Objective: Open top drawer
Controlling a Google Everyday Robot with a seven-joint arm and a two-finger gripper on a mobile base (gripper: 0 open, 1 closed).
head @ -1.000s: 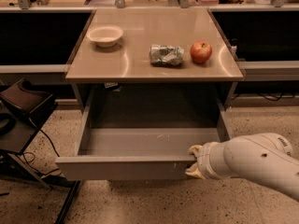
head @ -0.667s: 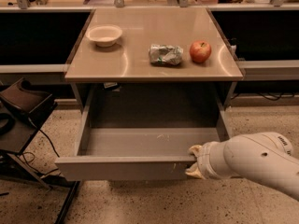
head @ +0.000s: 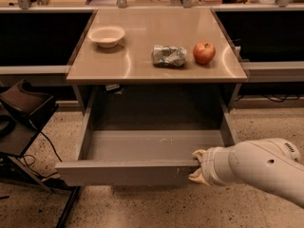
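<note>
The claw (head: 198, 166) sits at the right end of the top drawer (head: 128, 172), right against its front panel, low and near. Whether it is clamped there or just resting cannot be told.

The drawer stands well out from under the desk (head: 142, 70), so the job looks about done. The risk is a further tug: it could run the drawer off its rails. Pulling from the right end could also twist it and jam it.

The dark chair (head: 23, 103) stands close to the drawer's left corner. The drawer's tray shows only pale scratches and a small dark item at the back left. Up on the desk, a pale bowl (head: 107, 35) looks empty, with a crumpled packet (head: 169, 55) and an apple (head: 204, 52) to its right.
</note>
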